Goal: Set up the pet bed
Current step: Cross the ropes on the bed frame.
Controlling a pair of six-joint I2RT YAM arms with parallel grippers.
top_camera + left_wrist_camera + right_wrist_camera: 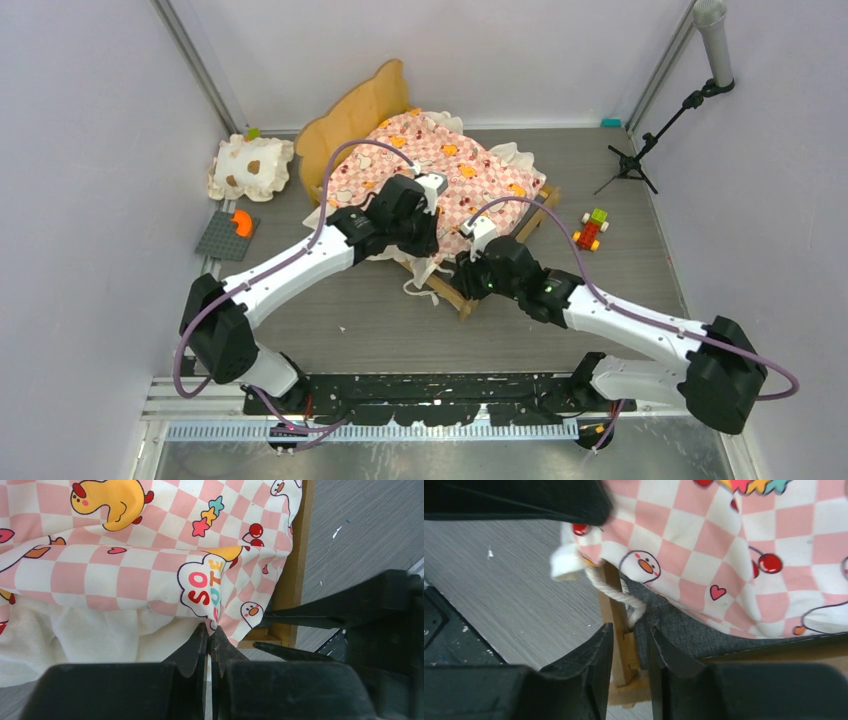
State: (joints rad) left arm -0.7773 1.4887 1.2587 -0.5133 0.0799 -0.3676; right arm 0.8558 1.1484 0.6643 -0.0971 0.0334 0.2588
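**Left gripper** (208,630): the jaws are drawn together on a fold at the near edge of the mattress (125,555), and cloth is judged to be pinched between them. The light-wood frame (295,570) is seen just to the right.

**Right gripper** (630,632): the jaws are narrowly parted. A frame corner and a white tie cord (616,592) are seen in the gap, beside the dark base (684,630). Whether anything is clamped cannot be told.

**Pet bed** (440,165): it is placed at mid-table, with the headboard (355,115) at its far-left end.

**Done:** the mattress is laid on the frame.

**Left:** the mattress is judged skewed, with its ruffle and ties hanging off the near corner. The pillow (250,168) is found on the table (380,320), left of the headboard and apart from the bed. Squaring and pillow placement are judged outstanding.
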